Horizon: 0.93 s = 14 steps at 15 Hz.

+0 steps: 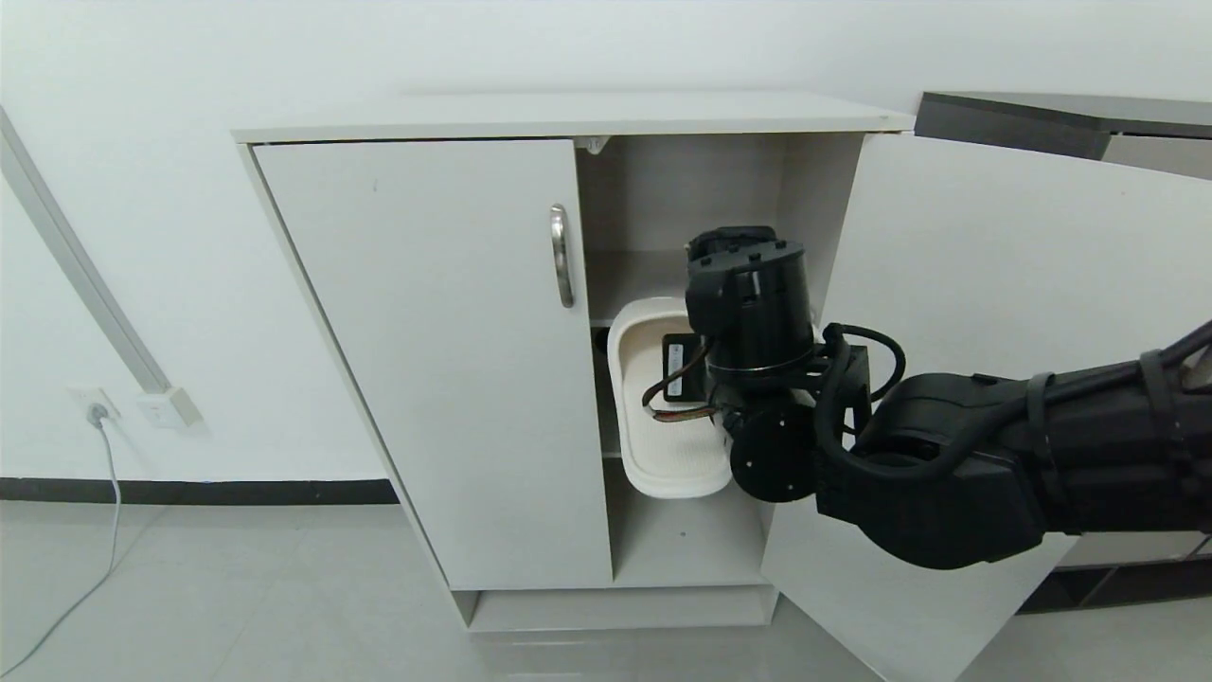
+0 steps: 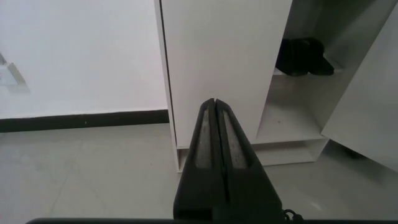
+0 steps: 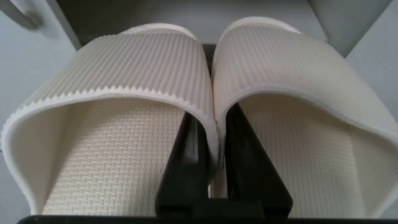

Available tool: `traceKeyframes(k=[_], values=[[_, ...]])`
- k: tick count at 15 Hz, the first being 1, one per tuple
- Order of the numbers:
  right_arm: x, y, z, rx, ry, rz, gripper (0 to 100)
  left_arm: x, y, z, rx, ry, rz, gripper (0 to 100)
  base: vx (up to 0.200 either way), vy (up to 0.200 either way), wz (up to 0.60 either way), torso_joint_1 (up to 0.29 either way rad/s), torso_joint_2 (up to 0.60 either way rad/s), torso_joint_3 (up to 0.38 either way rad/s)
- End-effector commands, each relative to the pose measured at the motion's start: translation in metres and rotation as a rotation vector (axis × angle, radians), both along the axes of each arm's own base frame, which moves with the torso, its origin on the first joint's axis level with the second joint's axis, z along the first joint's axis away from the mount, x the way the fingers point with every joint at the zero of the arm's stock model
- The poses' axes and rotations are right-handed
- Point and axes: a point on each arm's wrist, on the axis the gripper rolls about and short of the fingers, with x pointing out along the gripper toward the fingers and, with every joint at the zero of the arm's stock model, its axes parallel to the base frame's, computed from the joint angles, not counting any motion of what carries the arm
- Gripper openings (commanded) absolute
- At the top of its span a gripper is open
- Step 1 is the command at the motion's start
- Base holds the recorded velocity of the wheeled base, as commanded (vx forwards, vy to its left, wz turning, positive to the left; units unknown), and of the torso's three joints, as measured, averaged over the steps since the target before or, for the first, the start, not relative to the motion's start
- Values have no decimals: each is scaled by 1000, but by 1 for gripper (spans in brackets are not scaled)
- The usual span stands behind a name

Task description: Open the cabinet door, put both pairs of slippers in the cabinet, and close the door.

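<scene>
You are in the placing step. The cabinet [image 1: 568,114] has its right door [image 1: 994,284] swung wide and its left door [image 1: 426,360] shut. Your right arm reaches into the open side with the white slippers [image 1: 653,445].

The right gripper [image 3: 214,155] is clamped on that pair. One finger sits inside each slipper, pinching the two inner side walls together, and the toes point into the cabinet. From the head view the pair hangs at the mouth of the opening, about level with the middle compartment. You cannot tell from these views whether the soles touch a shelf yet.

The left gripper [image 2: 214,106] has its fingers pressed together with nothing between them. It hangs low over the floor, well apart from the cabinet. From its wrist camera a dark pair [image 2: 305,56], probably the other slippers, rests on a shelf inside the open half. If so, this white pair is the last one to go in.

The next move calls for carrying the white slippers deeper until they are borne by a shelf, then letting the fingers part. Draw the fingers straight back out of the slippers so the straps do not catch and drag the pair forward. After that, the right door needs swinging closed, with the arm first clear of its path.
</scene>
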Motion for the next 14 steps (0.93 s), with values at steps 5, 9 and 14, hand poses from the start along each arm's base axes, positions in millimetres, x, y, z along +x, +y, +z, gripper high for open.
traceKeyframes(k=[5,9,14], values=[[4,-6,-9,-25,21,-18,0,0,0,0,0,1,0,0,0,0,0,0,0,0],[4,-6,-10,-28,22,-16,0,0,0,0,0,1,0,0,100,0,0,1,4,1],[5,-6,-10,-26,23,-16,0,0,0,0,0,1,0,0,200,0,0,1,3,3]])
